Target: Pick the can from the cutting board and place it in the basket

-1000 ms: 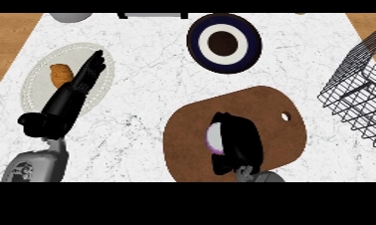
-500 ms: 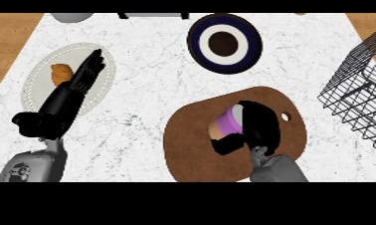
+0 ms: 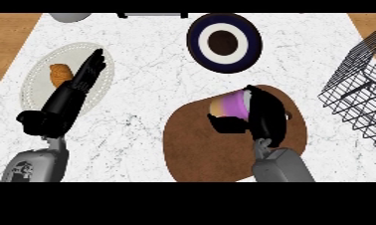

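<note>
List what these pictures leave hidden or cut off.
- Can, head view: its right side and base are covered by the right hand curled round it.
- Cutting board: lower part cut by the picture's edge.
- Basket: its right part runs off the edge, so its inside is mostly unseen.
- Grey thing at the top edge: cut off, unidentifiable.
- Left hand: lies over part of the plate.

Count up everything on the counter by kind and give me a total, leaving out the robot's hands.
Cans: 1, the purple can
Cutting boards: 1, the brown cutting board
Baskets: 1, the wire basket
Plates: 2, the white plate and the dark blue plate
Food items: 1, the orange food piece
Total: 6, not counting the things cut off at the top edge
</note>
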`<state>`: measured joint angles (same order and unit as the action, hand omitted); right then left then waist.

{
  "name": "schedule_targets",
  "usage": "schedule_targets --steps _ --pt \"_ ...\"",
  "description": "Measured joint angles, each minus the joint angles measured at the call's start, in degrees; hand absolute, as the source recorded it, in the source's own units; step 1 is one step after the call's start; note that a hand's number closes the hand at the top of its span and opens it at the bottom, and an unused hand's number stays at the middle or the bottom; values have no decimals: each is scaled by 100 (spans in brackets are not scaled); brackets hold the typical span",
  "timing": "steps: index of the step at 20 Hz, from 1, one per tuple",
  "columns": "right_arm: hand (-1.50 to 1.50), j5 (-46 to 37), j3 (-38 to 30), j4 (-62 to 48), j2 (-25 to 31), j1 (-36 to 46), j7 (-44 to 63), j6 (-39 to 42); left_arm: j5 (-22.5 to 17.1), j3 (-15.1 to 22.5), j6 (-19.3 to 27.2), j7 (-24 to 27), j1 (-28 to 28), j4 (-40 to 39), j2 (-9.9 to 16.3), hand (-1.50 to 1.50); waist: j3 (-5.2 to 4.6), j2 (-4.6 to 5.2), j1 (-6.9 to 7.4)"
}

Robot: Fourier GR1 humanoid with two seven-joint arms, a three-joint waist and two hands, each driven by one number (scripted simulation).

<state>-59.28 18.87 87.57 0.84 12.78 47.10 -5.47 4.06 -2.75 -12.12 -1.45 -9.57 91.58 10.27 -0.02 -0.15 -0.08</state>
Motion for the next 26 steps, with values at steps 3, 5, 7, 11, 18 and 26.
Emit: schedule_targets --steps 3,5,7,11,18,26 --pt "150 61 98 655 -43 51 79 -476 -66 -57 -56 -14 18 20 45 0 3 -14 -13" --pt "150 21 160 1069 -58 116 125 -757 -36 -79 -34 22 -8 -47 53 0 2 -14 -31" --pt "150 -146 241 1567 -68 154 281 -899 -19 -70 -26 61 10 -65 37 0 0 -19 -47" --pt "150 -544 406 2497 -74 282 787 -834 -32 -120 -49 27 -50 -116 70 0 -1 -15 -45" --pt "150 -1034 -5 3384 -13 783 1363 43 -51 -106 -85 -60 57 80 41 0 -2 -7 -14" --pt "150 -1010 -1295 2965 180 1677 1273 667 42 -73 -46 46 10 -21 -28 0 -1 12 9"
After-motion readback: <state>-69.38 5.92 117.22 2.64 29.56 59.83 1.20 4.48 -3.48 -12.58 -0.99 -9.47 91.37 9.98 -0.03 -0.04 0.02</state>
